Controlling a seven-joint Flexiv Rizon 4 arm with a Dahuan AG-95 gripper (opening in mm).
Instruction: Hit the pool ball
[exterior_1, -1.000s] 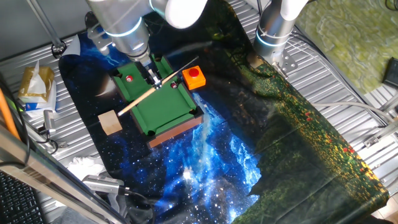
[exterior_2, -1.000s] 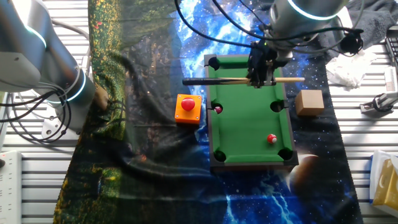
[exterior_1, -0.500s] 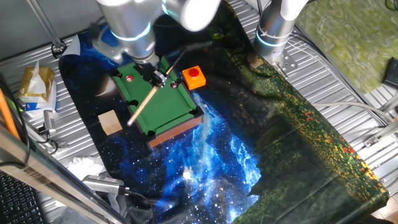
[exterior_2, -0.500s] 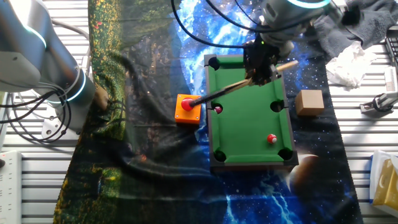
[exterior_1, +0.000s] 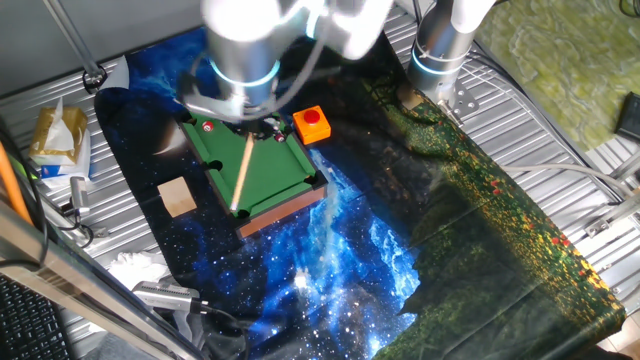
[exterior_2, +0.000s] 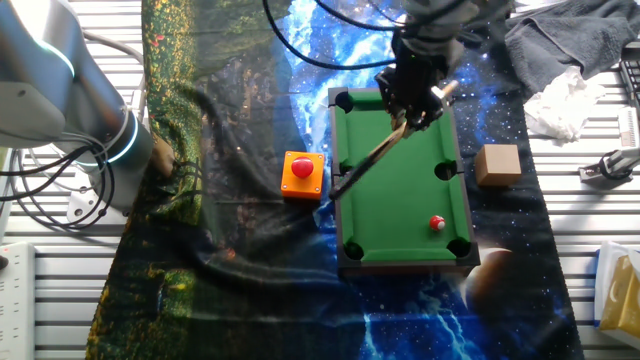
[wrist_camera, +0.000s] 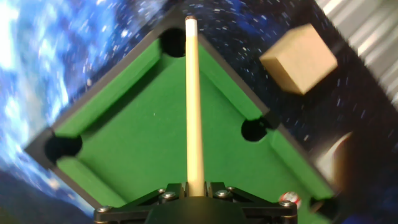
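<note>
Gripper (exterior_2: 412, 105) pinching cue stick (exterior_2: 375, 157) near middle, stick slanting low across green pool table (exterior_2: 400, 215). Red pool ball (exterior_2: 437, 223) sits near corner pocket on wooden block (exterior_2: 497, 165) side, well apart from cue tip. In hand view, ball (wrist_camera: 290, 201) peeks at bottom edge. Judgement: line cue up with ball, keep it low and level, sweep through centre, steer clear of orange button (exterior_2: 302, 172).

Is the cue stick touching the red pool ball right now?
Apart. In the other fixed view the cue stick slants across the far half of the pool table, while the red pool ball sits near the opposite end with bare green felt between them.
</note>
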